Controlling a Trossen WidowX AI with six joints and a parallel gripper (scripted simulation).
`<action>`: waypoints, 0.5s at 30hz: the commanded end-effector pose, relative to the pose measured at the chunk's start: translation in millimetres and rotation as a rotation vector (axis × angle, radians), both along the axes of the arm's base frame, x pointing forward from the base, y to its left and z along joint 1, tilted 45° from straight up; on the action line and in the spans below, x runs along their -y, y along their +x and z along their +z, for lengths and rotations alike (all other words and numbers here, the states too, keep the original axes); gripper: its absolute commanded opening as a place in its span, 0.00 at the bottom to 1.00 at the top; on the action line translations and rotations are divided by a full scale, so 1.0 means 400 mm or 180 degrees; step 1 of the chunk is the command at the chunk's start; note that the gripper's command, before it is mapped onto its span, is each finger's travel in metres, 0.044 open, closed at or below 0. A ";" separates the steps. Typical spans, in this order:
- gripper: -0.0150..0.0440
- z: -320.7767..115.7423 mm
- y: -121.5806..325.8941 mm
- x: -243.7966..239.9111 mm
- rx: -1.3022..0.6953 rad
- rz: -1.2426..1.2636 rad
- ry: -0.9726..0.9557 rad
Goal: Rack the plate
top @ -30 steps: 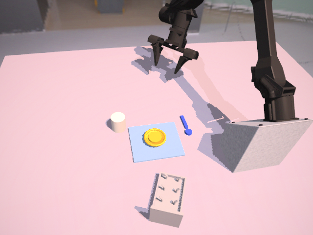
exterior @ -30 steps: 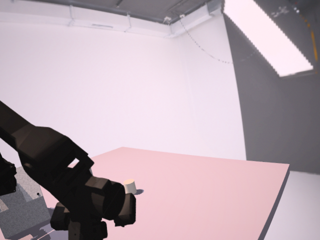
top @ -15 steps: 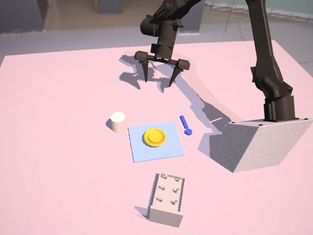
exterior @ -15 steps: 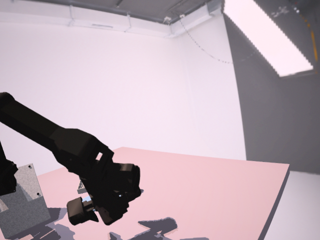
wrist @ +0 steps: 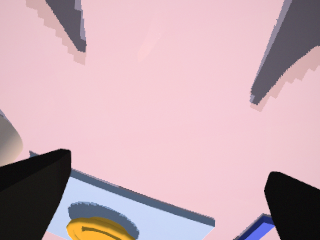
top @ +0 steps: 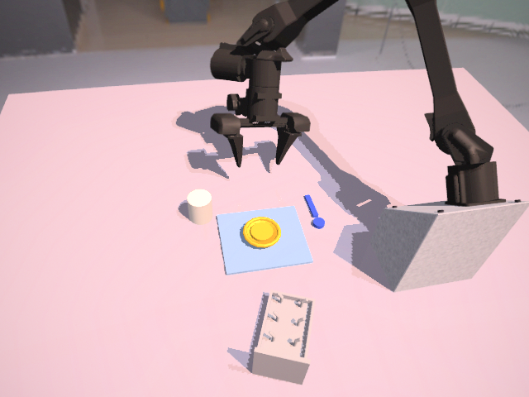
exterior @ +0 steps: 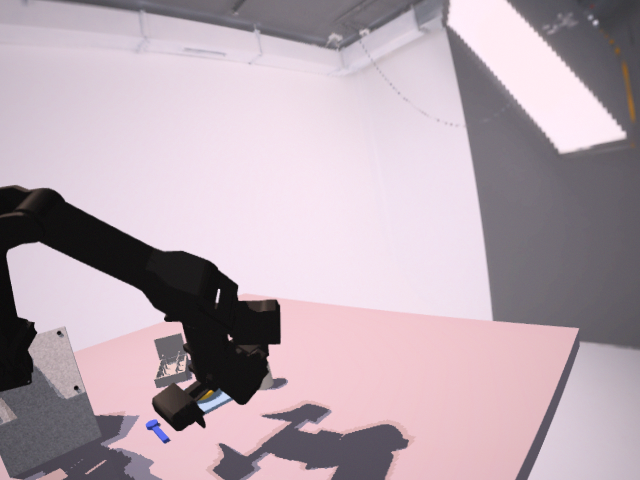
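The yellow round plate (top: 261, 231) (wrist: 100, 231) lies flat on the light blue mat (top: 235, 262) (wrist: 172, 226). In the exterior view the plate is mostly hidden behind the gripper. The pale dish rack (top: 283, 328) (exterior: 171, 367) stands on the table nearer the top camera, with short pegs in rows and a taller wall at one end. My gripper (top: 259, 165) (wrist: 172, 172) is open and empty. It points down and hangs above the table, on the side of the mat away from the rack.
A cream cylinder (top: 199, 207) (exterior: 266, 377) stands beside the mat's corner. A blue spoon-like piece (top: 312, 207) (exterior: 159, 431) (wrist: 256, 229) lies at the mat's other side. The grey block (top: 444, 247) (exterior: 51, 423) under the arm's base stands to the right in the top view.
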State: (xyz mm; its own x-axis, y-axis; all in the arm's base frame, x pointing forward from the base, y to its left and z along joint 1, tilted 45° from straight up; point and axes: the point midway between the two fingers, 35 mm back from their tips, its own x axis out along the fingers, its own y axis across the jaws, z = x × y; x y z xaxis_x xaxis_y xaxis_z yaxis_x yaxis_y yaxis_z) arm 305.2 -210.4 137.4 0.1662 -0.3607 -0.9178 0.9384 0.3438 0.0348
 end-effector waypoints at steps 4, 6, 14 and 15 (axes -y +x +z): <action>0.93 -0.056 0.016 -0.053 -0.0404 0.0536 -0.0207; 0.93 -0.070 0.021 -0.069 -0.0519 0.0701 -0.0277; 0.93 -0.123 0.034 -0.136 -0.0978 0.1363 -0.0564; 0.93 -0.129 0.035 -0.144 -0.1035 0.1446 -0.0601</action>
